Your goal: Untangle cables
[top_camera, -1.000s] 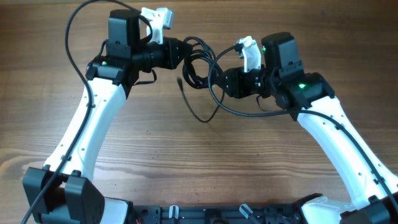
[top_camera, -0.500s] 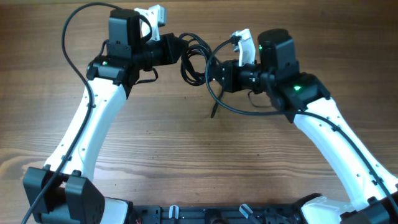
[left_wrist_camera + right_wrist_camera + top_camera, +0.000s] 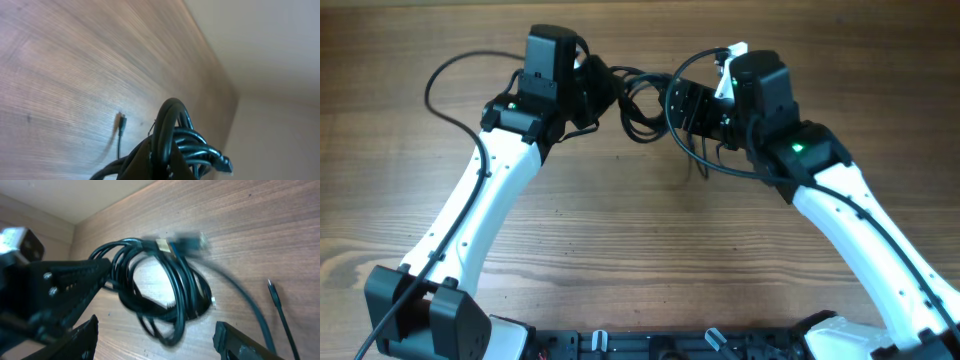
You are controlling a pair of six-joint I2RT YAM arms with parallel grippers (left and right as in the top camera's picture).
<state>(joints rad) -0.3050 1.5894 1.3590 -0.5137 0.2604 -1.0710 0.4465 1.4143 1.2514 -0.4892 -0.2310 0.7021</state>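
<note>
Cables point(image 3: 167, 297): one bundle of thin, glossy black cord wound in several loops; you cannot count the separate cords. It is held above the far middle of the desk point(image 3: 620, 230), between both arms. One loose tail hangs near the desk, ending in a small plug point(image 3: 121, 120). Left fingers point(image 3: 85, 272): clenched on the bundle's left side. Right fingers point(image 3: 82, 340): spread wide, grasping nothing.

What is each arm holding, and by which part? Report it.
Left gripper: jaws shut on the cables, at one side of the coiled bundle. Right gripper: jaws open, holding nothing.
</note>
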